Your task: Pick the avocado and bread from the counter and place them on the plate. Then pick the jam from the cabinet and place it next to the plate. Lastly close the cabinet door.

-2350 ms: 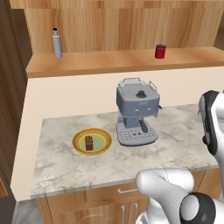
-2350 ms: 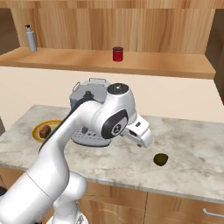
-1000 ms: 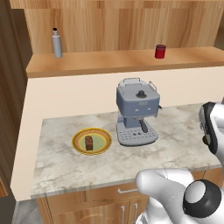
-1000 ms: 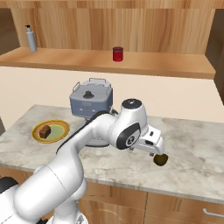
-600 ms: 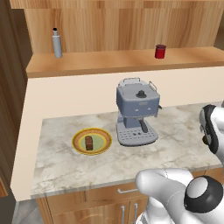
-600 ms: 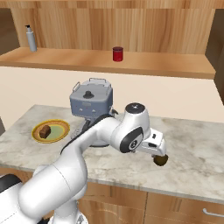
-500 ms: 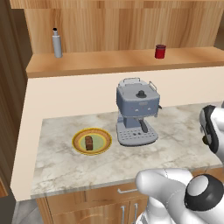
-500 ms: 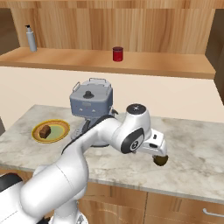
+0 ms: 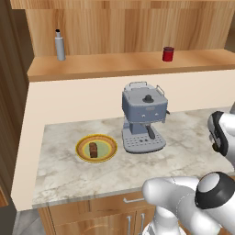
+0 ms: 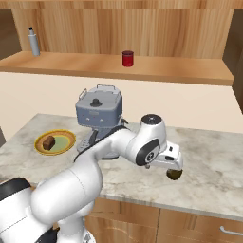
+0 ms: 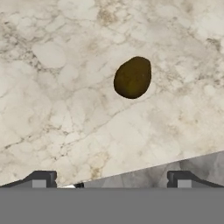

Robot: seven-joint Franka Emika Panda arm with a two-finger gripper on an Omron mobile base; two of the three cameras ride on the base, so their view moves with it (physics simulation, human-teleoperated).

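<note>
The avocado [image 11: 132, 77] lies on the counter [image 10: 209, 171] near its front edge, under the gripper [image 11: 111, 178], whose jaws are spread wide; an off-centre descent could nudge it rolling away.

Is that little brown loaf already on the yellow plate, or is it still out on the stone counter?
On the plate. The bread sits inside the yellow rim of the plate, left of the coffee machine; the right base view shows the same.
</note>
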